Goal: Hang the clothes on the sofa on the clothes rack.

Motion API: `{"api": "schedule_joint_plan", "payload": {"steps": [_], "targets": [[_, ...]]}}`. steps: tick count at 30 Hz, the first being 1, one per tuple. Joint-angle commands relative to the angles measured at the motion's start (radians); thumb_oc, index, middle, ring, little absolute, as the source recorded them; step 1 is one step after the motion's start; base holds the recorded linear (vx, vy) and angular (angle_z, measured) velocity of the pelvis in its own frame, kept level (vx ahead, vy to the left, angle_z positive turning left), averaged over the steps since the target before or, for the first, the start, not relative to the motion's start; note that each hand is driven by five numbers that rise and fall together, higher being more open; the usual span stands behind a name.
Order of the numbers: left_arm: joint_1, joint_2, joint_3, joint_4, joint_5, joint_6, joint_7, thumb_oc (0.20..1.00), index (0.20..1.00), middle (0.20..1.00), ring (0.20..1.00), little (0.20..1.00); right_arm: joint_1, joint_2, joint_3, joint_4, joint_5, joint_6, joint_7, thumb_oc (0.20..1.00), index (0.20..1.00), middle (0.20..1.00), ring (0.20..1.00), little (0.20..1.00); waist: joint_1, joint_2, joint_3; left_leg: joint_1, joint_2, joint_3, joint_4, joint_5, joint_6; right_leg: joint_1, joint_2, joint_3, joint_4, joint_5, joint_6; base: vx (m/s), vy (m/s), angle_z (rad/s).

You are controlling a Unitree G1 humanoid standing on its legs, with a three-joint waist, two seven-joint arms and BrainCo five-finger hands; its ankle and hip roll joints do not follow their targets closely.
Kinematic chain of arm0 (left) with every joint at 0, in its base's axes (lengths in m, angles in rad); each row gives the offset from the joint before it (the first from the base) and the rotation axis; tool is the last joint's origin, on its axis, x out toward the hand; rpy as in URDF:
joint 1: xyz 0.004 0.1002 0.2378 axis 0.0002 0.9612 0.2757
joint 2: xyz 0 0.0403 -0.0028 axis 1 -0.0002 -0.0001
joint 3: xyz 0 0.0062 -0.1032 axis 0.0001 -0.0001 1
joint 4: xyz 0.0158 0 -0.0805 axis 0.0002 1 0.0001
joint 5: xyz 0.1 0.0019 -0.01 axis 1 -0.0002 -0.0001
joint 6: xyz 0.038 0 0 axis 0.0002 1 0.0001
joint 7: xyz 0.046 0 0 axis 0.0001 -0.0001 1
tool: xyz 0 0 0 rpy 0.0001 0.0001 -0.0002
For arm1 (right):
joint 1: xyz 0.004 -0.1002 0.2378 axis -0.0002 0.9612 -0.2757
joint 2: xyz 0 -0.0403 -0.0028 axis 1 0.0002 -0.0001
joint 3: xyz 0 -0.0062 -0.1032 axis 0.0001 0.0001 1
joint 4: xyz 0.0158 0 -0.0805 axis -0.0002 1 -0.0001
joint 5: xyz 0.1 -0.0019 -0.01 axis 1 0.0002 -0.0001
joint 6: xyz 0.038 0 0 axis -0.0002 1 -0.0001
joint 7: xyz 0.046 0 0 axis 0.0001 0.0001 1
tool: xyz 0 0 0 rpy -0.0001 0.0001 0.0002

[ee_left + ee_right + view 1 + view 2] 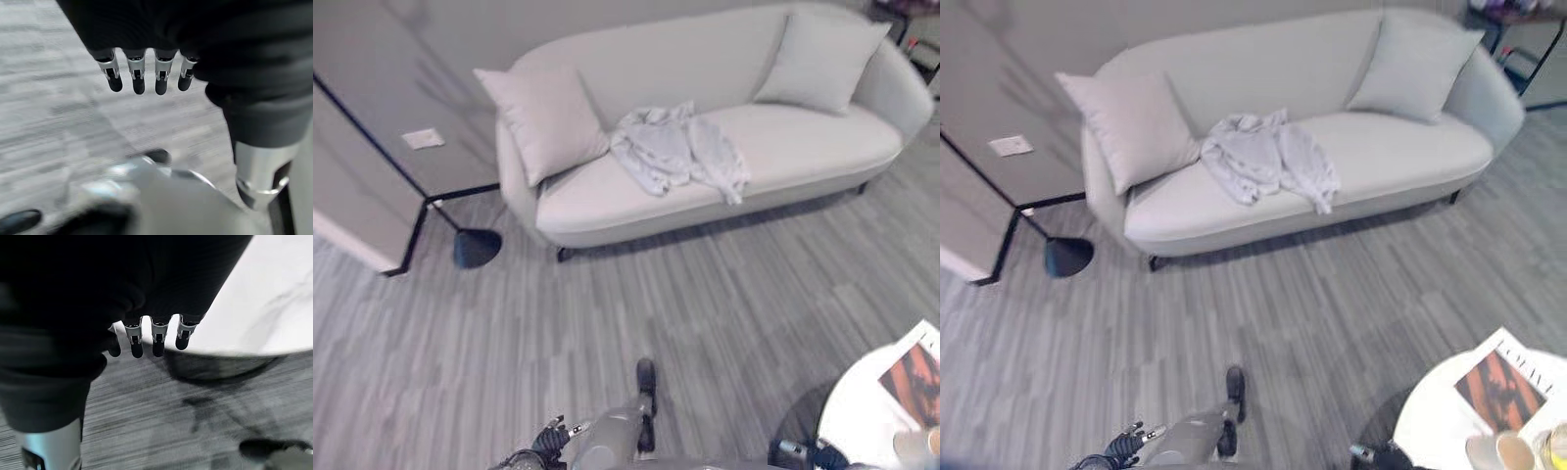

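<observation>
Lying crumpled on the sofa (803, 147), clothes (677, 149); hands empty.

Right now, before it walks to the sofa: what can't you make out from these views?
- Clothes: a crumpled pale heap on the sofa; which garment, or how many, unreadable.
- Round white table: cut off by the eye views' lower right corner; magazine and cups only partly in frame.
- Floor lamp base: pole runs out of frame.
- Left hand, right hand: fingers hang straight, thumbs sticking out of the dark covers.
</observation>
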Motion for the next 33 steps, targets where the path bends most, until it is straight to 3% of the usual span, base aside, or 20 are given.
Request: {"api": "schedule_joint_plan", "payload": {"steps": [1,3,4,6,9,11,14,17,19,21,22,23,24,26,27,29,30,31,32,33], "targets": [[-0.061,0.004,-0.014,-0.035,0.020,-0.027,-0.005,1.000,1.000,1.000,1.000,1.000,0.012,-0.057,-0.016,-0.065,-0.009,-0.007,0.010,1.000,1.000,1.000,1.000,1.000,0.020,0.041,-0.020,0.090,0.015,-0.049,-0.054,-0.021,-0.095,-0.171,-0.102,-0.007,0.019,0.384,0.086,0.51,0.193,-0.22],[-0.080,0.016,-0.030,-0.049,0.022,-0.021,-0.006,1.000,1.000,1.000,1.000,1.000,0.009,-0.058,-0.024,-0.072,0.004,-0.006,0.007,1.000,1.000,1.000,1.000,1.000,-0.003,0.055,-0.001,0.151,0.010,-0.048,-0.054,-0.067,-0.067,-0.270,-0.113,-0.029,0.200,0.495,0.067,0.35,0.171,0.02],[-0.087,0.024,-0.037,-0.056,0.026,-0.017,-0.005,1.000,1.000,1.000,1.000,1.000,0.008,-0.057,-0.026,-0.076,0.005,-0.004,0.005,1.000,1.000,1.000,1.000,1.000,-0.012,0.074,0.008,0.179,0.019,-0.050,-0.054,-0.087,-0.057,-0.331,-0.124,-0.058,0.264,0.477,0.046,0.33,0.174,0.21],[-0.098,0.029,-0.047,-0.075,0.021,-0.017,-0.004,1.000,1.000,1.000,1.000,1.000,0.016,-0.056,-0.028,-0.081,0.007,-0.004,0.003,1.000,1.000,1.000,1.000,1.000,-0.040,0.093,0.027,0.229,0.026,-0.074,-0.054,-0.118,-0.051,-0.446,-0.132,-0.122,0.296,0.352,0.004,0.35,0.084,0.41],[-0.119,0.037,-0.066,-0.110,0.013,-0.022,0.002,1.000,1.000,1.000,1.000,1.000,0.022,-0.061,-0.029,-0.097,0.016,-0.007,0.003,1.000,1.000,1.000,1.000,1.000,-0.090,0.100,0.056,0.304,0.028,-0.110,-0.054,-0.170,-0.066,-0.510,-0.105,-0.199,0.080,0.276,0.000,0.41,-0.089,0.57],[-0.135,0.038,-0.077,-0.121,0.018,-0.025,0.006,1.000,1.000,1.000,1.000,1.000,0.026,-0.060,-0.031,-0.104,0.031,-0.006,0.000,1.000,1.000,1.000,1.000,1.000,-0.118,0.082,0.060,0.342,0.013,-0.133,-0.054,-0.208,-0.082,-0.531,-0.075,-0.197,-0.140,0.296,0.026,0.42,-0.162,0.69],[-0.144,0.035,-0.079,-0.127,0.045,-0.032,0.007,1.000,1.000,1.000,1.000,1.000,0.041,-0.044,-0.033,-0.079,0.026,0.000,0.004,1.000,1.000,1.000,1.000,1.000,-0.164,0.071,0.074,0.440,0.019,-0.165,-0.054,-0.275,-0.112,-0.590,-0.017,-0.227,-0.395,0.378,0.077,0.52,-0.182,0.55],[-0.137,0.029,-0.091,-0.134,0.051,-0.031,-0.003,1.000,1.000,1.000,1.000,1.000,0.057,-0.048,-0.029,-0.065,0.017,0.003,0.008,1.000,1.000,1.000,1.000,1.000,-0.173,0.067,0.058,0.467,0.027,-0.192,-0.054,-0.307,-0.114,-0.578,-0.014,-0.251,-0.395,0.391,0.069,0.38,-0.229,0.50],[-0.132,0.023,-0.105,-0.136,0.061,-0.031,-0.004,1.000,1.000,1.000,1.000,1.000,0.070,-0.050,-0.030,-0.062,0.020,0.000,0.012,1.000,1.000,1.000,1.000,1.000,-0.179,0.067,0.044,0.485,0.053,-0.196,-0.054,-0.317,-0.125,-0.546,0.004,-0.223,-0.395,0.401,0.044,0.33,-0.269,0.48],[-0.135,0.017,-0.111,-0.135,0.057,-0.031,-0.004,1.000,1.000,1.000,1.000,1.000,0.069,-0.057,-0.034,-0.052,0.025,-0.002,0.012,1.000,1.000,1.000,1.000,1.000,-0.183,0.076,0.042,0.494,0.074,-0.198,-0.054,-0.303,-0.138,-0.529,0.016,-0.214,-0.395,0.403,0.039,0.21,-0.176,0.51],[-0.138,0.015,-0.113,-0.139,0.048,-0.031,-0.003,1.000,1.000,1.000,1.000,1.000,0.073,-0.063,-0.039,-0.042,0.026,-0.003,0.008,1.000,1.000,1.000,1.000,1.000,-0.186,0.086,0.037,0.497,0.100,-0.201,-0.032,-0.268,-0.156,-0.514,0.026,-0.205,-0.390,0.399,0.031,0.34,-0.321,0.23],[-0.126,0.013,-0.114,-0.159,0.015,-0.029,-0.008,1.000,1.000,1.000,1.000,1.000,0.068,-0.083,-0.040,-0.040,0.038,-0.007,0.009,1.000,1.000,1.000,1.000,1.000,-0.176,0.090,0.038,0.397,0.137,-0.191,0.212,-0.157,-0.198,-0.444,0.038,-0.199,-0.394,0.354,-0.005,0.34,-0.322,0.16],[-0.126,0.013,-0.114,-0.159,0.015,-0.029,-0.008,1.000,1.000,1.000,1.000,1.000,0.068,-0.083,-0.041,-0.041,0.038,-0.007,0.009,1.000,1.000,1.000,1.000,1.000,-0.177,0.091,0.038,0.394,0.138,-0.192,0.217,-0.160,-0.199,-0.445,0.038,-0.200,-0.394,0.354,-0.006,0.30,-0.314,0.21],[-0.119,0.016,-0.112,-0.177,0.004,-0.022,-0.009,1.000,1.000,1.000,1.000,1.000,0.061,-0.104,-0.042,-0.056,0.040,-0.008,0.004,1.000,1.000,1.000,1.000,1.000,-0.155,0.072,0.060,0.277,0.137,-0.205,0.459,-0.063,-0.206,-0.390,0.042,-0.182,-0.395,0.316,-0.040,0.16,-0.220,-0.02],[-0.119,0.016,-0.108,-0.178,-0.004,-0.022,-0.003,1.000,1.000,1.000,1.000,1.000,0.057,-0.112,-0.040,-0.061,0.039,-0.005,0.001,1.000,1.000,1.000,1.000,1.000,-0.149,0.066,0.072,0.233,0.141,-0.201,0.539,-0.041,-0.201,-0.371,0.043,-0.178,-0.395,0.297,-0.051,0.10,-0.165,-0.20],[-0.121,0.015,-0.104,-0.173,-0.007,-0.020,0.000,1.000,1.000,1.000,1.000,1.000,0.052,-0.119,-0.040,-0.067,0.039,-0.004,-0.003,1.000,1.000,1.000,1.000,1.000,-0.139,0.055,0.084,0.181,0.147,-0.191,0.591,-0.027,-0.192,-0.352,0.036,-0.171,-0.395,0.282,-0.059,0.13,-0.129,-0.29],[-0.126,0.013,-0.095,-0.170,-0.021,-0.022,0.007,1.000,1.000,1.000,1.000,1.000,0.051,-0.128,-0.046,-0.086,0.049,-0.005,-0.011,1.000,1.000,1.000,1.000,1.000,-0.117,0.034,0.095,0.091,0.154,-0.138,0.533,-0.072,-0.165,-0.322,0.012,-0.167,-0.395,0.265,-0.058,0.27,-0.120,-0.25],[-0.126,0.013,-0.090,-0.169,-0.025,-0.022,0.011,1.000,1.000,1.000,1.000,1.000,0.051,-0.131,-0.045,-0.095,0.052,-0.008,-0.013,1.000,1.000,1.000,1.000,1.000,-0.106,0.035,0.095,0.076,0.146,-0.122,0.455,-0.103,-0.156,-0.313,0.009,-0.163,-0.395,0.260,-0.054,0.30,-0.034,0.01],[-0.125,0.012,-0.089,-0.165,-0.027,-0.025,0.013,1.000,1.000,1.000,1.000,1.000,0.046,-0.133,-0.040,-0.104,0.057,-0.011,-0.011,1.000,1.000,1.000,1.000,1.000,-0.095,0.037,0.098,0.063,0.123,-0.116,0.368,-0.121,-0.151,-0.307,0.009,-0.156,-0.395,0.256,-0.049,0.16,0.038,0.03],[-0.124,0.011,-0.089,-0.165,-0.027,-0.026,0.013,1.000,1.000,1.000,1.000,1.000,0.046,-0.134,-0.040,-0.104,0.057,-0.010,-0.011,1.000,1.000,1.000,1.000,1.000,-0.094,0.037,0.101,0.071,0.122,-0.114,0.364,-0.121,-0.150,-0.303,0.007,-0.155,-0.395,0.254,-0.048,0.20,0.086,-0.27]]}}
